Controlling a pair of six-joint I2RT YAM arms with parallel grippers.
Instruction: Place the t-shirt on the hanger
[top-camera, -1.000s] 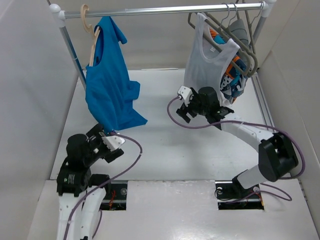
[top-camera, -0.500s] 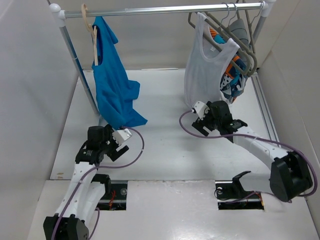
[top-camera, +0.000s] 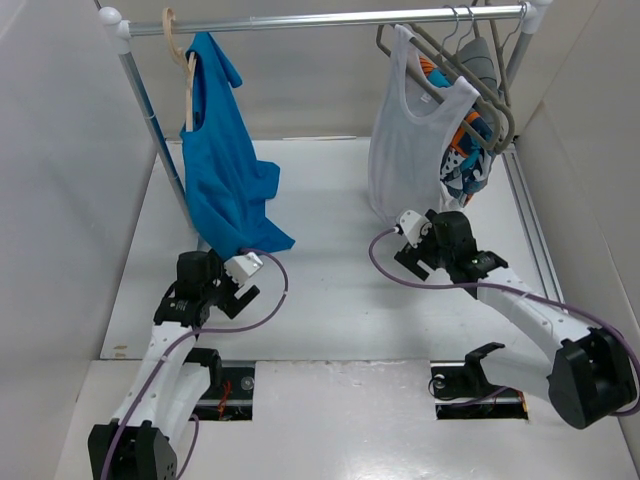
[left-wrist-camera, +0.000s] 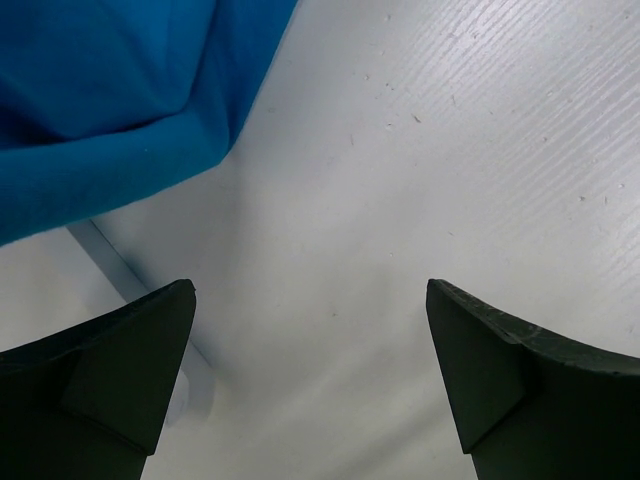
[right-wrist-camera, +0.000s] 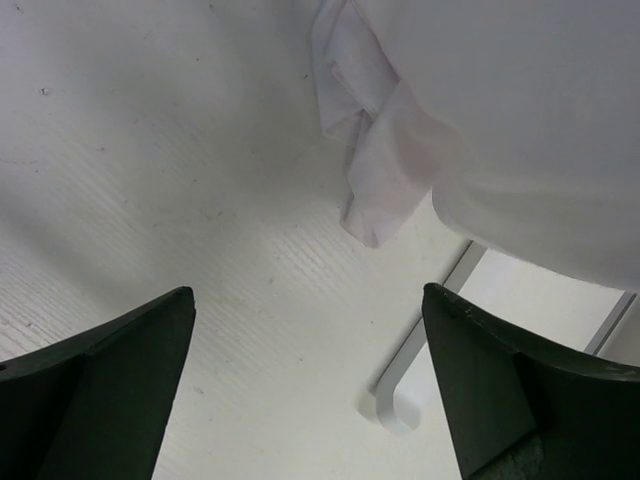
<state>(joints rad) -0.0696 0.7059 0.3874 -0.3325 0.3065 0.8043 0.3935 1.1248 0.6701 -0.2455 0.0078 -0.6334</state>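
From above, the t-shirt (top-camera: 225, 170) hangs at the left end of the rail (top-camera: 330, 18). Its neck end is draped over the hanger (top-camera: 187, 95) and its lower part is bunched where it meets the table (top-camera: 330, 290). Whether both shoulders sit properly on the hanger cannot be told from here. The fabric looks light, soft and floppy, so it would sag and fold wherever it is lifted. A pinch at a shoulder seam or the collar looks the best hold, since the loose hem would only drag. The thin hanger would likely swing on its hook if tugged. The left gripper (top-camera: 238, 287) sits low, just in front of the bunched hem. The right gripper (top-camera: 412, 260) sits below the white tank top (top-camera: 410, 140), which hangs among grey hangers (top-camera: 480, 90) with a patterned garment (top-camera: 462, 165) behind it. The table is smooth and white, boxed in by plain pale walls, with the rack taking up the far side. In the left wrist view, the fingers (left-wrist-camera: 120, 370) are spread wide with only bare table between them. Blue cloth fills the upper left corner and a pale rack leg (left-wrist-camera: 130, 275) runs beneath it. In the right wrist view, the fingers (right-wrist-camera: 110, 380) are likewise spread and hold nothing. The tank top's crumpled hem hangs above, apart from them, and a rack foot (right-wrist-camera: 420, 370) rests on the faintly ridged surface.
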